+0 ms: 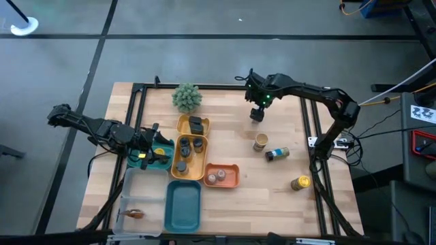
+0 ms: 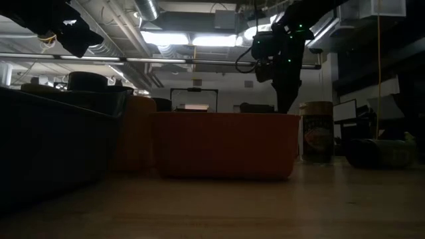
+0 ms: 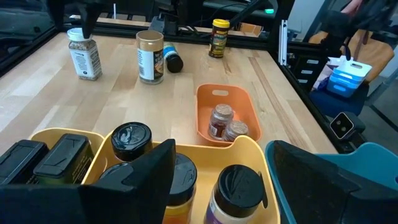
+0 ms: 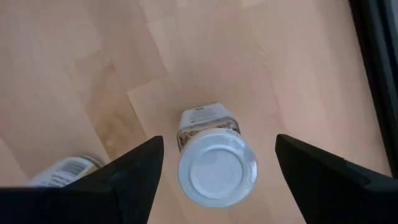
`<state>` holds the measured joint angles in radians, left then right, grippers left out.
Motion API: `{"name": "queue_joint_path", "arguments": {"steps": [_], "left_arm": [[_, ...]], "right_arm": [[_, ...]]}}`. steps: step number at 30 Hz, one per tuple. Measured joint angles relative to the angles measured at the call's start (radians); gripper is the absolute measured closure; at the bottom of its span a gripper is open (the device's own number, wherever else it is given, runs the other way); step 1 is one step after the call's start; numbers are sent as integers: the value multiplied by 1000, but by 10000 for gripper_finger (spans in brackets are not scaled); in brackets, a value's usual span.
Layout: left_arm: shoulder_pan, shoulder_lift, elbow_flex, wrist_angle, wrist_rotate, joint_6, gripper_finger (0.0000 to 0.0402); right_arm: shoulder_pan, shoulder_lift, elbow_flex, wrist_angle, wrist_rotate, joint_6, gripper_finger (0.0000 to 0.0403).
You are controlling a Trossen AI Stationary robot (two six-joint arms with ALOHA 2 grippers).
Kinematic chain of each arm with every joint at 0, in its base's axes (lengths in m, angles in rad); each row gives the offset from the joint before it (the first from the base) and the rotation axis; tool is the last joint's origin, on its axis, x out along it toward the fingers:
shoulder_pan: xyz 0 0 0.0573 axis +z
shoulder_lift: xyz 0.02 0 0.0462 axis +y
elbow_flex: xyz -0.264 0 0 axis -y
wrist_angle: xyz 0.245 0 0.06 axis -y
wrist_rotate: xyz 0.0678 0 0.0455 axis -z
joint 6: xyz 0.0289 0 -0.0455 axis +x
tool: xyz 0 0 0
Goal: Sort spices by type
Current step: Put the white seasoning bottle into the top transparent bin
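The right end effector [image 4: 217, 180] hangs directly over a white-capped spice jar [image 4: 217, 167] that stands upright on the bare table [image 4: 93, 62] — its long axis is vertical, pointing straight up at the wrist. In the right wrist view the round white cap sits between the two dark fingers, which are spread wide on either side with clear wood showing between each finger and the cap; nothing is held. From above, the same jar [image 1: 257, 115] stands on the far right part of the table, just below the right end effector [image 1: 257, 103], well apart from the trays.

So the coming move, as I judge it, turns on a plain vertical relation: the jar lies straight below the open jaws, and a descent along that axis would bring the fingers either side of the cap or the glass body. The cap looks roughly centred, perhaps a touch nearer one finger.

The right arm is clearly the nearer one. The left end effector [image 1: 155, 153] waits over the green tray [image 1: 178, 124] on the left of the table, its fingers also spread and empty, looking across at dark-capped jars [image 3: 131, 138] already in the yellow tray. Two small jars rest in the orange tray [image 1: 231, 178]. Still loose on the right: a tan-capped jar [image 1: 261, 141], a bottle lying on its side [image 1: 277, 154] and a yellow-capped jar [image 1: 301, 182].
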<state>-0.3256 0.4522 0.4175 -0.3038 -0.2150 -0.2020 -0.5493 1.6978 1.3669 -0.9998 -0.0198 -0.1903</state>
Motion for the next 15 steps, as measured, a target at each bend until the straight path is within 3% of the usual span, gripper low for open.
{"name": "queue_joint_path", "arguments": {"steps": [8, 15], "left_arm": [[0, 0, 0, 0, 0, 0, 150], [0, 0, 0, 0, 0, 0, 150]], "right_arm": [[-1, 0, -106, 43, 9, -51, 95], [-1, 1, -197, 199, 9, -41, 95]]}}
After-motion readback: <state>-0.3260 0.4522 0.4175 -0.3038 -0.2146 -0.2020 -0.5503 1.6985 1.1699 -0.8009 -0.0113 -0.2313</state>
